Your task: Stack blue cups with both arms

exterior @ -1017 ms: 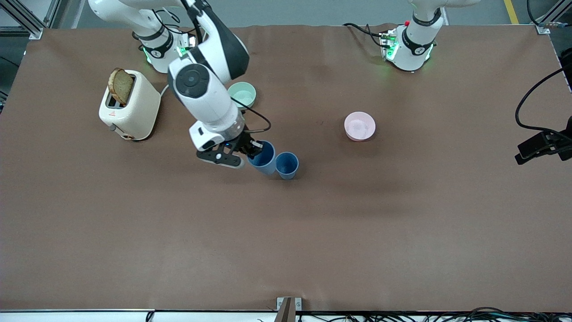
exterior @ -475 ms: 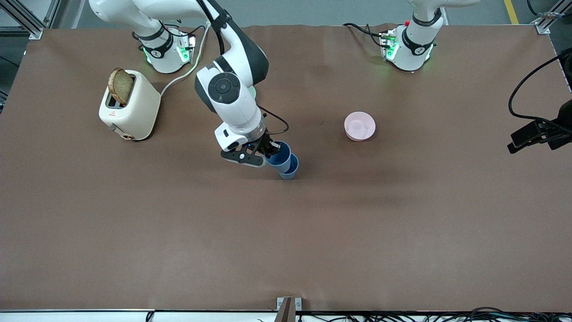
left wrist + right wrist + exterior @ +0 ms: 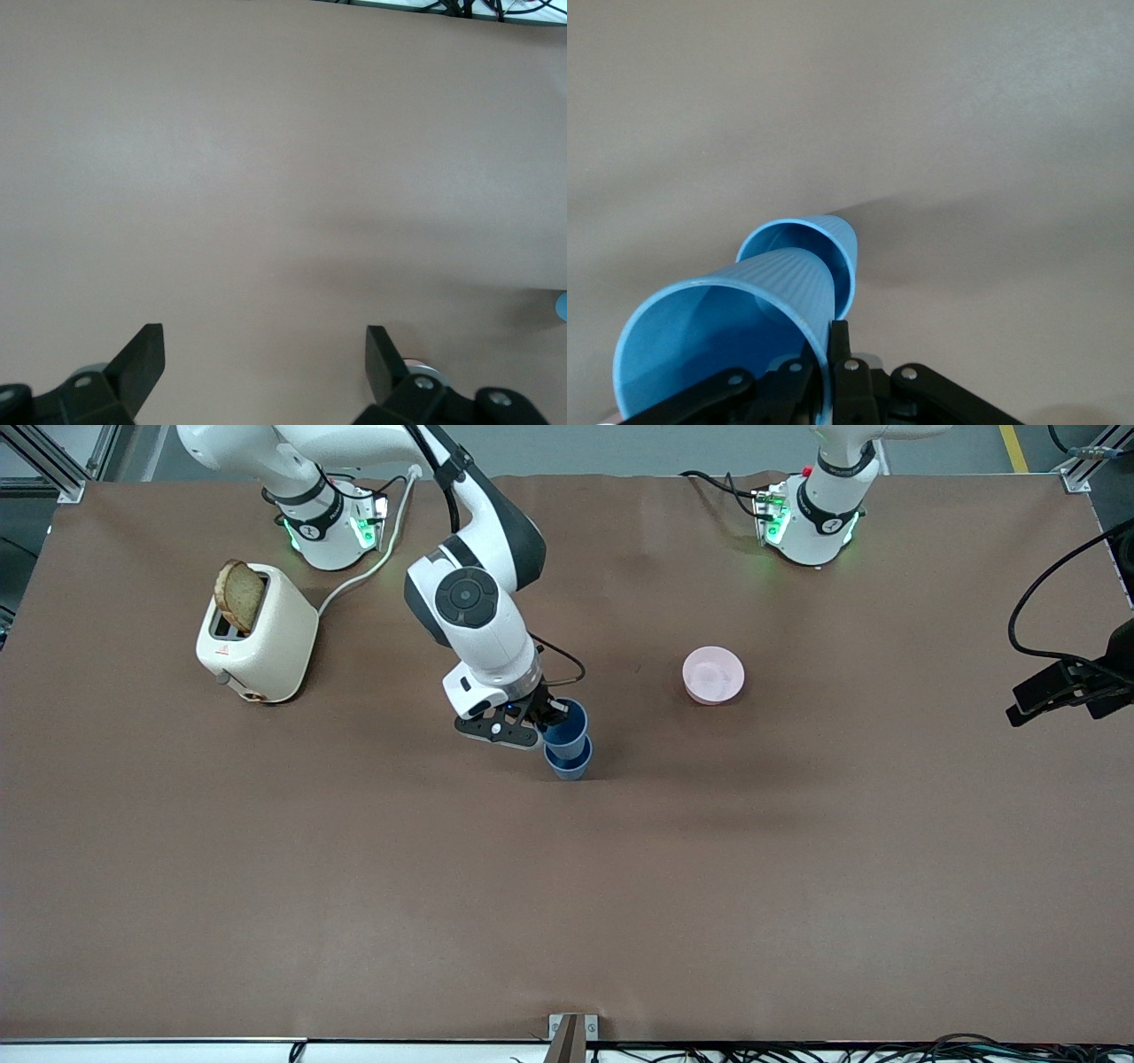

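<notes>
Mid-table, right gripper [image 3: 542,724] pinching held blue cup [image 3: 566,724] by rim, directly over standing cup [image 3: 569,762]; nesting started, lowering and release left. Left gripper [image 3: 264,354] spread, waiting.

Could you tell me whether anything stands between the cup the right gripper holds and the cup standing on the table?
Nothing visible does. The right gripper grips the held cup by its rim, directly over the standing cup, whose mouth is open. The left gripper waits, open, elsewhere.

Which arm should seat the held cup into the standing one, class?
Right. The right gripper already grips the upper cup directly over the standing cup; the left gripper hangs open, away over bare table.
</notes>
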